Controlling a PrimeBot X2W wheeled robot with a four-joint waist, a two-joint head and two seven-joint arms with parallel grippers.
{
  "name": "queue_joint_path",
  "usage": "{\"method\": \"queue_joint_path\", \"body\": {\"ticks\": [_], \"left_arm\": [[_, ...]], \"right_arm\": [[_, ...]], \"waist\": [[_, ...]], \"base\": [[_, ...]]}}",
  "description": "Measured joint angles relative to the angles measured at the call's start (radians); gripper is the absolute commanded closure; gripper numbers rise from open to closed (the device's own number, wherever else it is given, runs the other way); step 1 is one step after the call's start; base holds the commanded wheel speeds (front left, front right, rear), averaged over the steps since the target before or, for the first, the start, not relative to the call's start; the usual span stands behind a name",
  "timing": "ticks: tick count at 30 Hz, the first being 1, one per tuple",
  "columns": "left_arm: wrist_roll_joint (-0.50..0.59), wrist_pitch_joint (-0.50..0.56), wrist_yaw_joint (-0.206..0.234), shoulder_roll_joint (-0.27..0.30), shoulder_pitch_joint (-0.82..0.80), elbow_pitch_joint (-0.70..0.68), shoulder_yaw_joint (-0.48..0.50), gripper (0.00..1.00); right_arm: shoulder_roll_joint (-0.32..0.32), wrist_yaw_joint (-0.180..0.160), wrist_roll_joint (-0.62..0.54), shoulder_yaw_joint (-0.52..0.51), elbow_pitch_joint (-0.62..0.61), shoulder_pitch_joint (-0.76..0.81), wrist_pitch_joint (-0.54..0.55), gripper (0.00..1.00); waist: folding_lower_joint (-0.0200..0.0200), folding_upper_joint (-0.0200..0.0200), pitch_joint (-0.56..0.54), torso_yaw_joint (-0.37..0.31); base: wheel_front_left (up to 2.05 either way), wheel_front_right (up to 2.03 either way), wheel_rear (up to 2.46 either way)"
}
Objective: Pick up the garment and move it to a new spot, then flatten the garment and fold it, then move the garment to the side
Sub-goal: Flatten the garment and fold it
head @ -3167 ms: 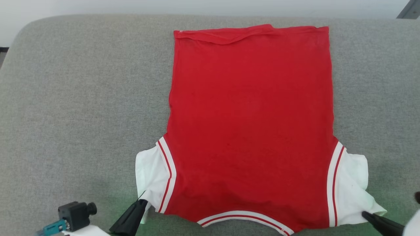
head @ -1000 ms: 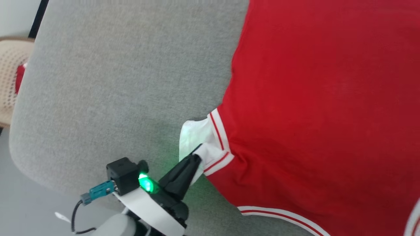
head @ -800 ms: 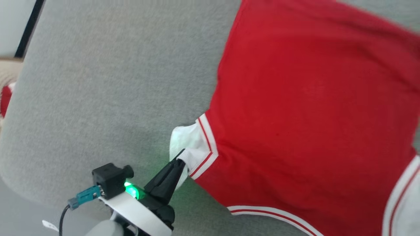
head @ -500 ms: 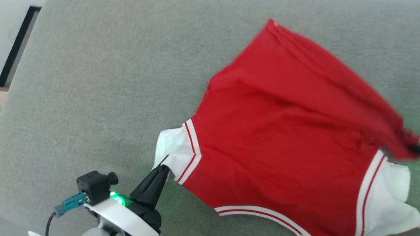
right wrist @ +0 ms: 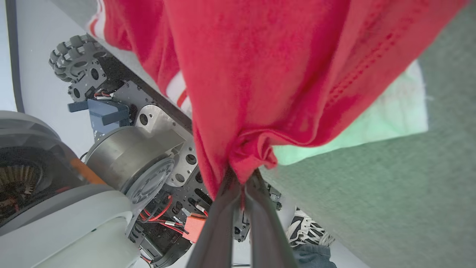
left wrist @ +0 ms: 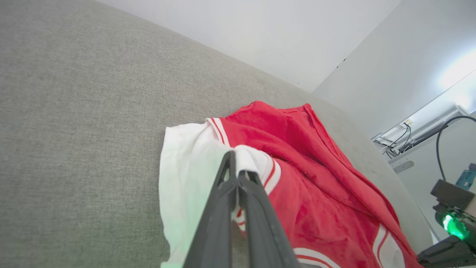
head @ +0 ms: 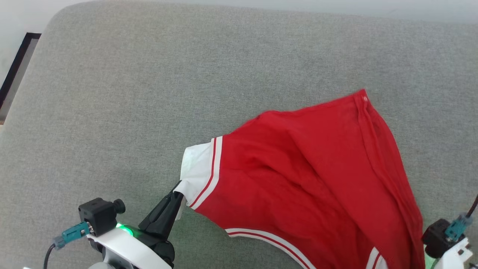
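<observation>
The garment (head: 306,179), a red shirt with white sleeves and striped trim, lies rumpled and pulled into a slant on the grey cushion (head: 149,93). My left gripper (head: 178,191) is at the lower left of the head view, shut on the white left sleeve (head: 196,164). The left wrist view shows the same pinch: left gripper (left wrist: 235,167) closed on the sleeve (left wrist: 186,167). In the right wrist view my right gripper (right wrist: 241,175) is shut on a bunched fold of red fabric (right wrist: 260,56), which hangs lifted above it. The right wrist's camera block (head: 442,233) sits beside the shirt's right edge.
The cushion's rounded left edge (head: 22,123) drops to pale floor with a dark frame (head: 15,71). Beyond the near edge, the right wrist view shows my wheeled base (right wrist: 74,63) and a person's shoe (right wrist: 308,230). Bare cushion spreads left of and behind the shirt.
The head camera has swung back toward the cushion's middle. The shirt, flat at first, is now drawn nearer and gathered, its far hem pulled down to the right. The left gripper kept its hold; the right went from the sleeve to the red hem.
</observation>
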Motion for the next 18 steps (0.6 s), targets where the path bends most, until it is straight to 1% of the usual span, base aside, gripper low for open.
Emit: {"method": "queue_joint_path", "body": {"ticks": [2, 3, 4, 5, 8, 10, 13, 16, 17, 18], "left_arm": [[-0.002, 0.000, -0.002, 0.000, 0.000, 0.004, 0.000, 1.00], [-0.003, 0.000, -0.003, 0.000, 0.000, 0.006, 0.000, 1.00], [-0.004, 0.000, -0.003, 0.001, 0.000, 0.008, 0.000, 1.00], [-0.004, 0.000, -0.004, 0.002, 0.000, 0.009, 0.000, 1.00], [-0.008, 0.000, -0.004, 0.006, 0.000, 0.012, 0.002, 1.00], [-0.009, 0.000, -0.004, 0.009, 0.004, 0.012, 0.004, 1.00], [-0.010, 0.002, -0.006, 0.009, 0.004, 0.011, 0.000, 1.00], [-0.009, 0.005, -0.008, 0.005, -0.002, 0.010, -0.007, 1.00], [-0.006, 0.006, -0.012, -0.005, -0.018, 0.009, -0.012, 1.00], [-0.002, 0.006, -0.014, -0.011, -0.027, 0.010, -0.017, 1.00]], "right_arm": [[0.025, 0.000, -0.020, -0.009, -0.016, 0.019, -0.004, 1.00], [0.038, 0.000, -0.032, -0.019, -0.027, 0.019, -0.016, 0.73], [0.043, 0.000, -0.041, -0.030, -0.038, 0.018, -0.025, 0.39], [0.045, 0.000, -0.049, -0.041, -0.048, 0.016, -0.031, 0.00], [0.049, 0.000, -0.042, -0.092, -0.094, 0.009, -0.041, 0.00], [0.039, 0.000, -0.020, -0.137, -0.130, -0.006, -0.025, 0.00], [0.017, 0.000, -0.001, -0.234, -0.168, -0.066, -0.007, 0.00], [-0.011, 0.000, -0.001, -0.283, -0.172, -0.159, 0.006, 0.00], [-0.012, 0.000, -0.029, -0.290, -0.141, -0.261, -0.027, 0.00], [-0.010, 0.000, -0.054, -0.279, -0.117, -0.315, -0.050, 0.00]], "waist": [[0.0000, 0.0000, -0.003, -0.003], [0.0000, 0.0000, -0.005, -0.005], [0.0000, 0.0000, -0.006, -0.008], [0.0000, 0.0000, -0.007, -0.012], [0.0000, 0.0000, -0.010, -0.021], [0.0000, 0.0000, -0.013, -0.028], [0.0000, 0.0000, -0.016, -0.030], [0.0000, 0.0000, -0.012, -0.021], [0.0000, 0.0000, -0.003, -0.014], [0.0000, 0.0000, 0.002, -0.009]], "base": [[0.00, 0.00, 0.00], [0.00, 0.00, 0.00], [0.00, 0.00, 0.00], [0.00, 0.00, 0.00], [0.00, 0.00, 0.00], [0.00, 0.00, 0.00], [0.00, 0.00, 0.00], [0.00, 0.00, 0.00], [0.00, 0.00, 0.00], [0.00, 0.00, 0.00]]}}
